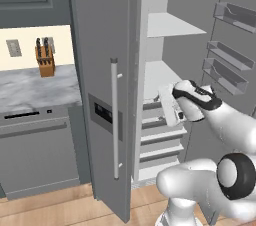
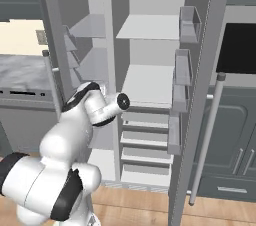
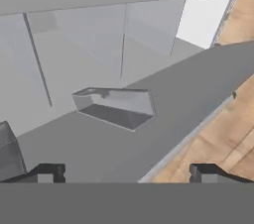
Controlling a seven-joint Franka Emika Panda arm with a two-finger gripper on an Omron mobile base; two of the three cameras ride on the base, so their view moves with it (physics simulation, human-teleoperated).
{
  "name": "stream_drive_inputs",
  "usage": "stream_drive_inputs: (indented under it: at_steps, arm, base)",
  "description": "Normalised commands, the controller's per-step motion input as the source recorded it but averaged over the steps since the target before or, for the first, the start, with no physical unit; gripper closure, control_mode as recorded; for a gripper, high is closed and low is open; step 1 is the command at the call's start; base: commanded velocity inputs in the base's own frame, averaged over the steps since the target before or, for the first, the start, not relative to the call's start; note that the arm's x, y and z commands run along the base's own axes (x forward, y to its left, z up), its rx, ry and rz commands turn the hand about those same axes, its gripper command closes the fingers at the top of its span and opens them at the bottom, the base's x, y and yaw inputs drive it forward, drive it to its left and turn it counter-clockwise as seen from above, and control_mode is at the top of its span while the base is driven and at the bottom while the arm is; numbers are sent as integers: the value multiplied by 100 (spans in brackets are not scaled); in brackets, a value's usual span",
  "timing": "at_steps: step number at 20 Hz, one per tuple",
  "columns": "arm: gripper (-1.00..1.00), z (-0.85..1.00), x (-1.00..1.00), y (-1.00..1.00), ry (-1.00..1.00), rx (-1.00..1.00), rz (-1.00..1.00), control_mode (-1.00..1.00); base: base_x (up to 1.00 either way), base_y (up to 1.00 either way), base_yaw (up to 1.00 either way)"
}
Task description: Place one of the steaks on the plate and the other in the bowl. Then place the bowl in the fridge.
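Hand view shows the gripper (image 3: 127, 173) with its two dark fingertips (image 3: 47, 172) spread wide apart and nothing between them. Past them lies the inside of an open fridge door with a grey door bin (image 3: 115, 106), and wooden floor (image 3: 233, 134) beside the door's edge. From the left base view, the white arm reaches toward the fridge (image 1: 165, 70), whose right door is swung open; pale shelves (image 1: 172, 25) sit empty-handed of the arm. Left of the fridge, further back, a knife block (image 1: 45, 57) stands on the marble counter (image 1: 35, 87).
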Motion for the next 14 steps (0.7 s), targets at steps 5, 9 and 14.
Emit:
stream_drive_inputs:
  at_steps: [5,9,14]
  arm:
    - [-100,-31,99,3,0,19,26,-100]
    - [-100,-55,75,8,0,11,30,-100]
    - [-100,-36,79,2,1,7,28,-100]
  base:
    - [0,0,0]
    - [0,0,0]
    - [0,0,0]
